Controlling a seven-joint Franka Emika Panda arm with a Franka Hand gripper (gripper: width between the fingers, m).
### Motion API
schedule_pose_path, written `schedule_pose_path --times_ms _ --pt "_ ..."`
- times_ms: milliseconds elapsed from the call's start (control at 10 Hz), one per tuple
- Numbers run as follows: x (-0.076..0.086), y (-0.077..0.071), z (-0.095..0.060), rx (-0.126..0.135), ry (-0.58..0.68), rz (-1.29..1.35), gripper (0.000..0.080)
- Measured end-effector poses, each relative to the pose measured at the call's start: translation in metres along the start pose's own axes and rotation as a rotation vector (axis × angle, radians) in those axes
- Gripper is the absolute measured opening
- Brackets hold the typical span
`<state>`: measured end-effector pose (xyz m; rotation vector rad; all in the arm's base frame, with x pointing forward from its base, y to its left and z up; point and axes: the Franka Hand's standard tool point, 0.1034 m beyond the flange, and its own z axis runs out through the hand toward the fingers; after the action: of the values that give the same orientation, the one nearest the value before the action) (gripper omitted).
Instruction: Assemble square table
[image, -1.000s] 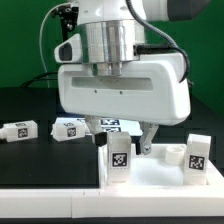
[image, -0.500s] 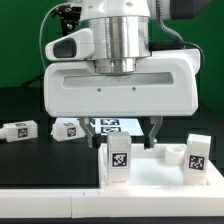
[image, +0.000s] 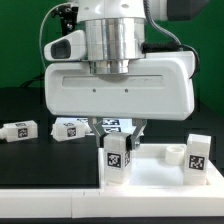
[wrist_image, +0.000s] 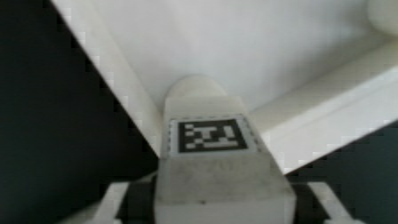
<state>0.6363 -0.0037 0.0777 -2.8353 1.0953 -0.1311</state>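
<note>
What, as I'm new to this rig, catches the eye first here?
The big white tool fills the middle of the exterior view, straddling an upright tagged leg on the white top. A second leg stands at that view's right; two loose legs lie on the black table at its left.

Upright legs (image: 118, 158) (image: 197, 153) at square top (image: 150, 175) corners, apparently socketed; lying legs (image: 20, 129) (image: 68, 128) on table (image: 40, 160), exterior view's left.

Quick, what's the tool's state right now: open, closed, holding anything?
Tool: jaws stand on either side of the upright leg; they grip it.
</note>
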Motion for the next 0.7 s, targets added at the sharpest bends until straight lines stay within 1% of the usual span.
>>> schedule_pose_path --times_ms 200,300,400,500,600,700 --pt "-0.0013 0.0013 0.0008 0.001 -0.017 0.384 0.0290" --pt "-0.0031 -0.0007 0.0015 0.001 -0.038 0.575 0.0290" --pt "-0.0043 -0.0034 0.0013 -0.003 -0.052 0.711 0.0290" --pt "-0.0048 -0.0047 0.0021 0.014 -0.063 0.869 0.0290" --pt "-0.0055 -0.0053 0.0019 0.011 -0.068 0.913 0.0290" --pt "-0.0058 -0.0052 0.0022 0.011 -0.069 0.902 0.0290"
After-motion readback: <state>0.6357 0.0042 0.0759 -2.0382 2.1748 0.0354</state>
